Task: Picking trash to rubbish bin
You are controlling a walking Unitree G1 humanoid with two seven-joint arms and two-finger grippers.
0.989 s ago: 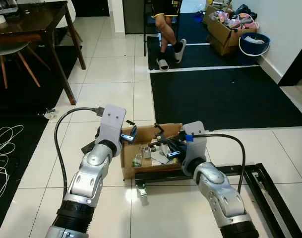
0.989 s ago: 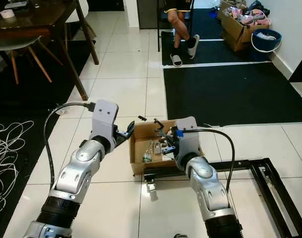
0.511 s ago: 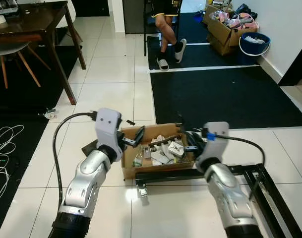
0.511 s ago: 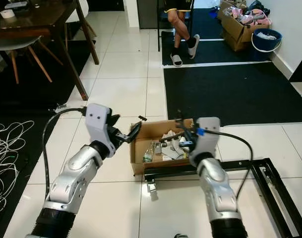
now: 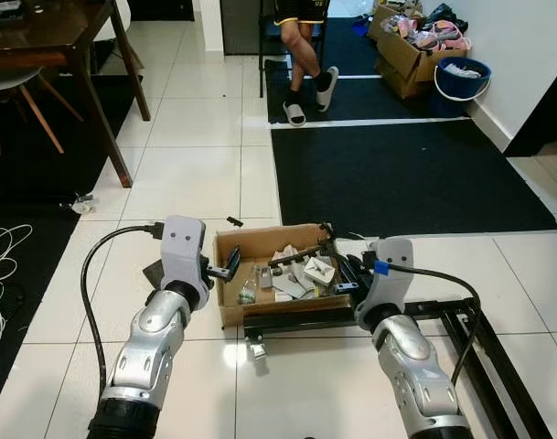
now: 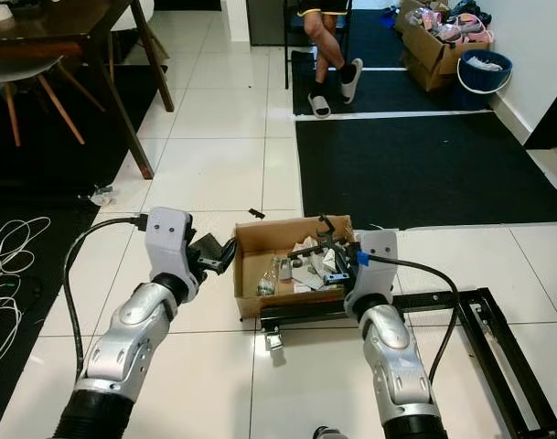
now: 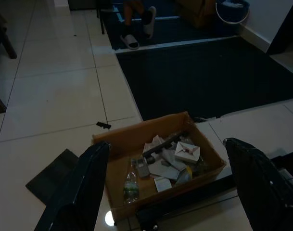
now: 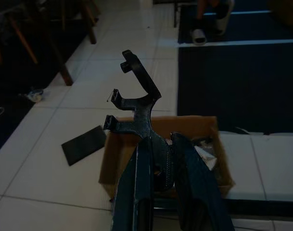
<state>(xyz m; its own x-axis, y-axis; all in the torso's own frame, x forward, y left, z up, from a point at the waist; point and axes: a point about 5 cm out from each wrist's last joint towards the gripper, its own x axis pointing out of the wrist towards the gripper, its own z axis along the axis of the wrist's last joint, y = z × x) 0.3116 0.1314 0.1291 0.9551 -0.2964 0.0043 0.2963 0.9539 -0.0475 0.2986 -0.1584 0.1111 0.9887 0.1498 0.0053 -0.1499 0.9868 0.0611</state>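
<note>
right tool [image 8: 158, 159] pulled back, clamped on black bracket [image 8: 136, 106] | left tool [image 7: 170, 192] spread wide, beside cardboard box [image 5: 260, 242]

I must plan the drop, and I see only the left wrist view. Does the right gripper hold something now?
Observer: Yes. The right gripper is shut on a black plastic bracket.
Operator: Where is it, compared to the box?
Observer: It hangs in front of the right part of the cardboard box, nearer the robot, with the bracket not over the trash inside.
Operator: Is other trash on the floor outside my view?
Observer: A small crumpled piece lies near the dark table's leg, on the robot's left.
</note>
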